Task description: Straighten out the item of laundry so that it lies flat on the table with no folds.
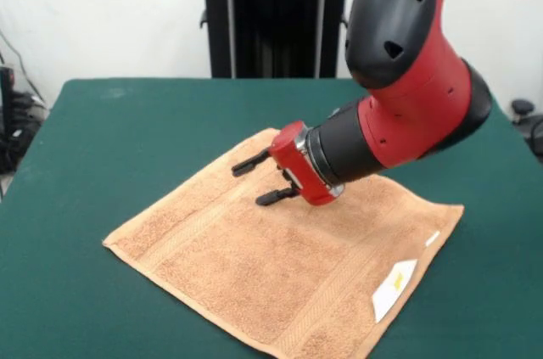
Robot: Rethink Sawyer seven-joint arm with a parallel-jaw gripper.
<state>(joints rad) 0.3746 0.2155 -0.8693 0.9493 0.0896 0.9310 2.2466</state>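
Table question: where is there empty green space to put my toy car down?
The table shows bare green left of the towel, and a strip behind it up to the far edge. A small patch also lies right of the towel's corner. The middle is crowded: the towel covers it, with the open gripper and arm over it.

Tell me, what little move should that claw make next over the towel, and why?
Probably lift straight up and away. The towel already looks spread flat on the table, no folds showing, white tag lying on top. The claw is open with nothing between its fingers, so little seems left to do.
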